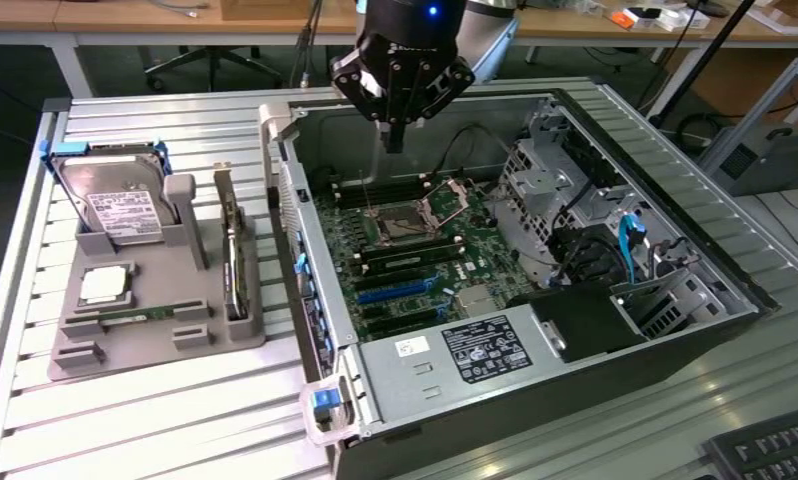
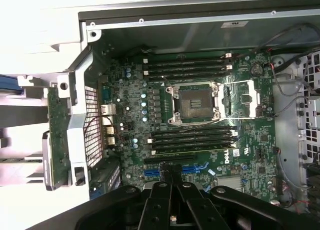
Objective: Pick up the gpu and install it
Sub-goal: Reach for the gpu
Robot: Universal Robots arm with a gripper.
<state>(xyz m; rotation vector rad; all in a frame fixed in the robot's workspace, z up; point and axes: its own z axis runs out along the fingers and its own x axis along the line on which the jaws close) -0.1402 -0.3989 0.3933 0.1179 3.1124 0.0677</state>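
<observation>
The gpu (image 1: 236, 262) is a long dark green-black card standing on edge in the right-hand slot of a grey holder (image 1: 146, 345), just outside the open computer case. In the wrist view the gpu (image 2: 58, 135) runs as a green strip beside the case's rear panel. My gripper (image 1: 394, 138) hangs over the far end of the open case, above the motherboard (image 1: 413, 250), well away from the gpu toward the exterior view's right. Its fingers (image 2: 162, 190) are shut together with nothing between them. Blue expansion slots (image 1: 392, 290) lie on the near part of the board.
The grey holder also carries a silver hard drive (image 1: 122, 205), a square processor (image 1: 106, 285) and a short green memory stick (image 1: 132, 317). Inside the case sit a power supply (image 1: 479, 350), drive cages (image 1: 559, 170) and loose cables. A keyboard (image 1: 773, 450) lies near the table's corner.
</observation>
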